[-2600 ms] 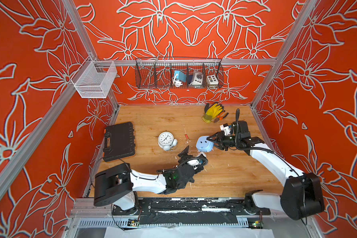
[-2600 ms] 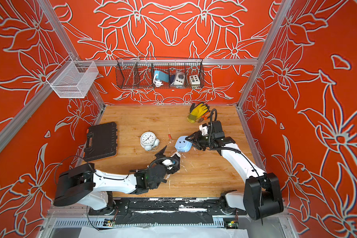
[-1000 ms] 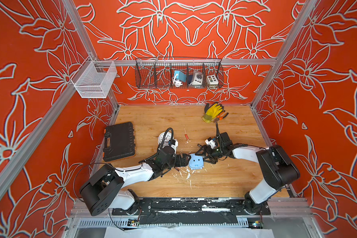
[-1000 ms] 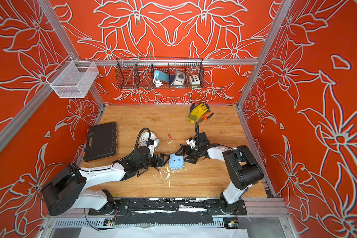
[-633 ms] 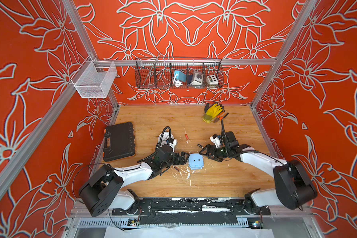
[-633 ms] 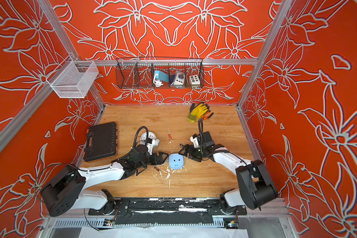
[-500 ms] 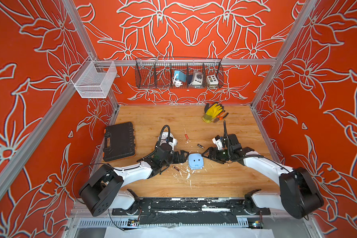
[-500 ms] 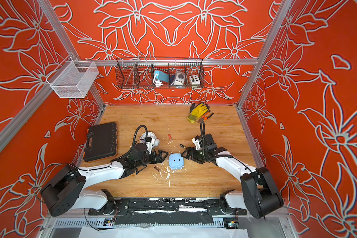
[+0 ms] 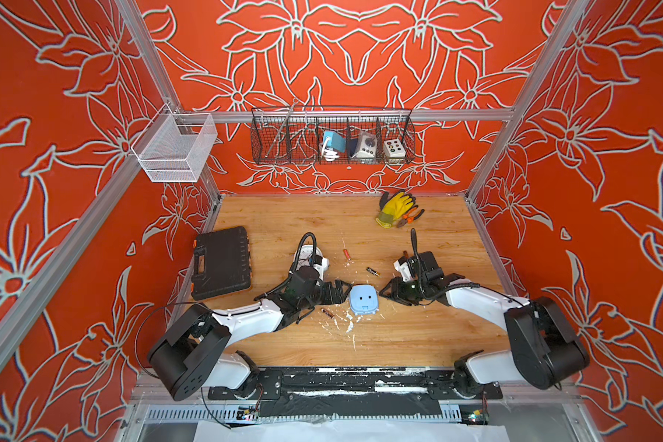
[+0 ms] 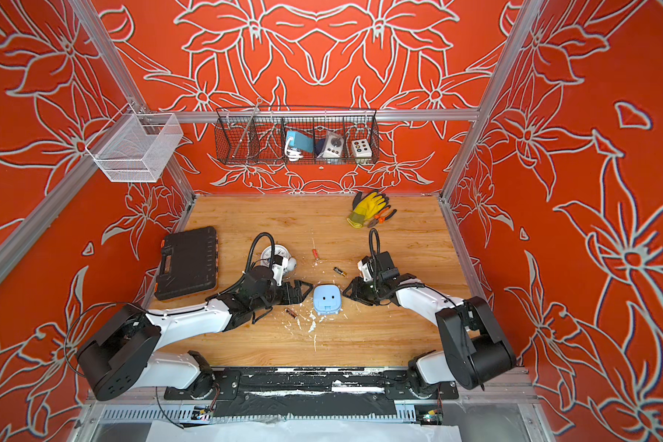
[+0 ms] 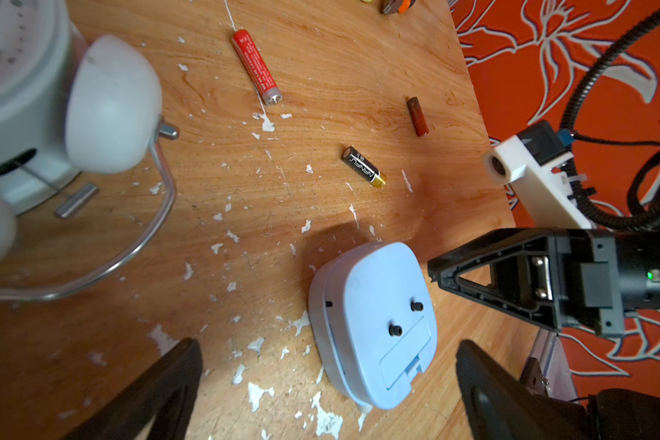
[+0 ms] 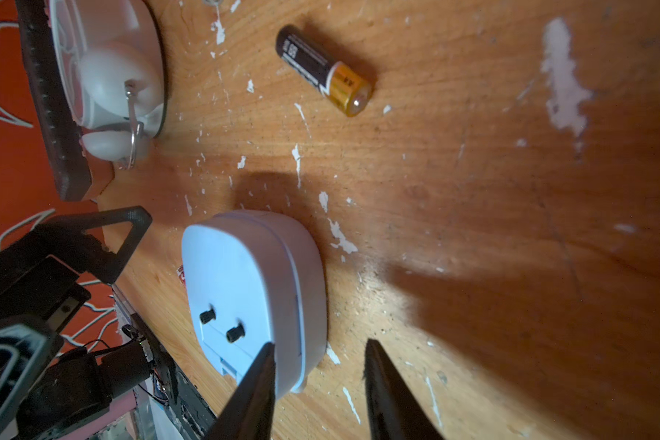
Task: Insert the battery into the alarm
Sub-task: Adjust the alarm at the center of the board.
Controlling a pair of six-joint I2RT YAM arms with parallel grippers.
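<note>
Pick-up step, by the look of it. Blue alarm (image 9: 363,299) face down between left gripper (image 9: 343,292), spread wide and empty, and right gripper (image 9: 385,294), half open, holding nothing. Battery (image 9: 373,271) loose just behind the alarm. Next: reach there, pinch battery by its sides.

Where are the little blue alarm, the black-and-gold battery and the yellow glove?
blue alarm (image 9: 363,299): in a top view, middle of its back.
black-and-gold battery (image 12: 322,70): right wrist view, middle of its barrel.
yellow glove (image 9: 395,206): in a top view, its palm.

A black case (image 9: 221,262) lies well apart from yellow glove (image 9: 394,206) and pliers (image 9: 412,217).
</note>
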